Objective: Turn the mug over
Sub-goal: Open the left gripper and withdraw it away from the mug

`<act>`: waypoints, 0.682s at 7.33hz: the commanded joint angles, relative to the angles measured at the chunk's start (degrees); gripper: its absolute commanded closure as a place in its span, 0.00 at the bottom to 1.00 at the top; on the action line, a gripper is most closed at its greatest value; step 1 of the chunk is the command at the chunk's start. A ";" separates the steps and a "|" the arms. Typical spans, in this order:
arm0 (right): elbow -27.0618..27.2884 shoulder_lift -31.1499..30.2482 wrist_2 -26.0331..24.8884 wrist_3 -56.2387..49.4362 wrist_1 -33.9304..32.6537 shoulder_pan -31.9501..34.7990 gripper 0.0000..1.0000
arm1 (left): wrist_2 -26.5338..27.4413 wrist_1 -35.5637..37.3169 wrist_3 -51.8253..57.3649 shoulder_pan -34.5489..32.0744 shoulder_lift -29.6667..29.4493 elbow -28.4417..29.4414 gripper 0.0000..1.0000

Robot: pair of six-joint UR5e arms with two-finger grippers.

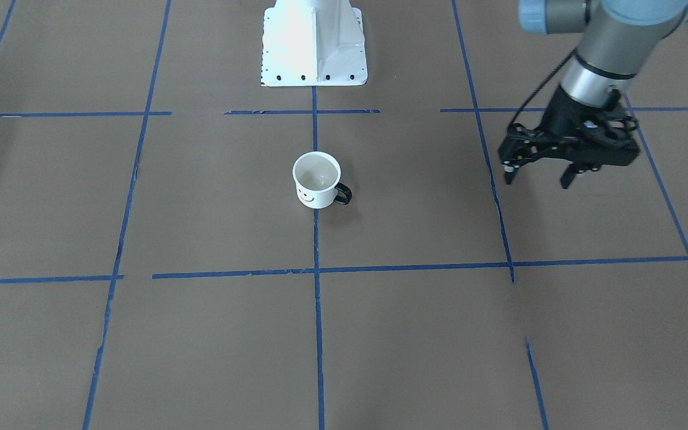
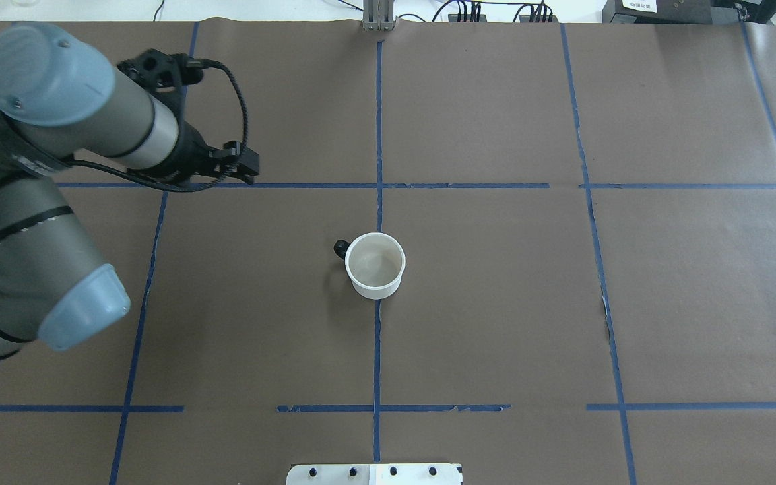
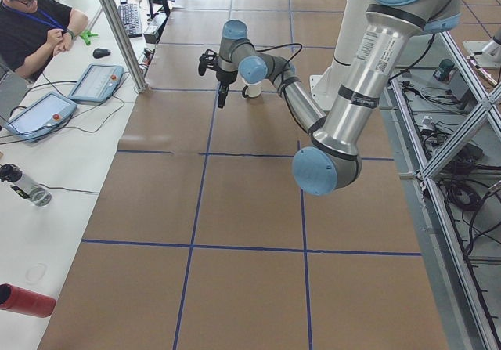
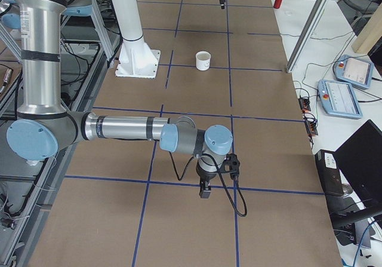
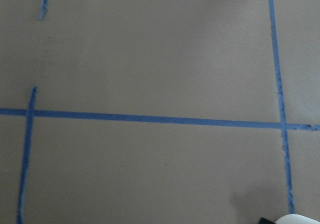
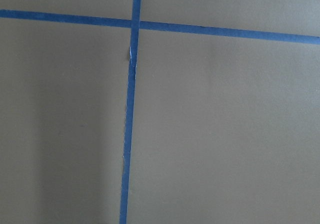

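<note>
Exterior front-facing: the mug (image 1: 317, 179) stood upright, mouth up, near the middle of the table (image 1: 200, 209), on a blue tape line (image 1: 316, 239). Its smiley faced 6 o'clock and its black handle (image 1: 343, 194) pointed to 3 o'clock. The left gripper (image 1: 538, 178) hung at 3 o'clock of the mug, well apart, fingers spread and empty.

Overhead exterior: the mug (image 2: 375, 265) had its handle at 9 to 10 o'clock. The left gripper (image 2: 245, 167) lay at about 10 o'clock of it. The right arm was out of frame.

Exterior left: the mug (image 3: 251, 90) sat just past the left gripper along the table.

Exterior right: the right gripper (image 4: 205, 190) hung low at 6 o'clock of the mug (image 4: 203, 60), well apart. Whether it was spread or clenched could not be told.

Left wrist-mounted: only a white sliver of the mug (image 5: 297, 219) showed, at 5 o'clock.

Right wrist-mounted: bare table and tape only.

Hazards, judged:
- The handle faced the left gripper, so a level approach could strike it and spin or shove the mug.
- The wall looked smooth and thin, so a pinch on the rim might slip during the turn-over.
- A release made too high or tilted could leave the mug on its side, free to roll.
- The mug lay at the edge of the wrist view, which made aiming poor.
</note>
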 commanded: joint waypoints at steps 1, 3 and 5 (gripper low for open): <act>0.00 0.00 0.00 0.00 0.00 0.00 0.00 | -4.21 -0.44 22.42 -12.57 9.83 0.29 0.00; 0.00 0.00 0.00 0.00 0.00 0.00 0.00 | -9.99 -0.70 42.88 -24.51 16.00 8.85 0.00; 0.00 0.00 0.00 0.00 0.00 0.00 0.00 | -13.46 -1.31 52.15 -35.15 19.44 16.34 0.00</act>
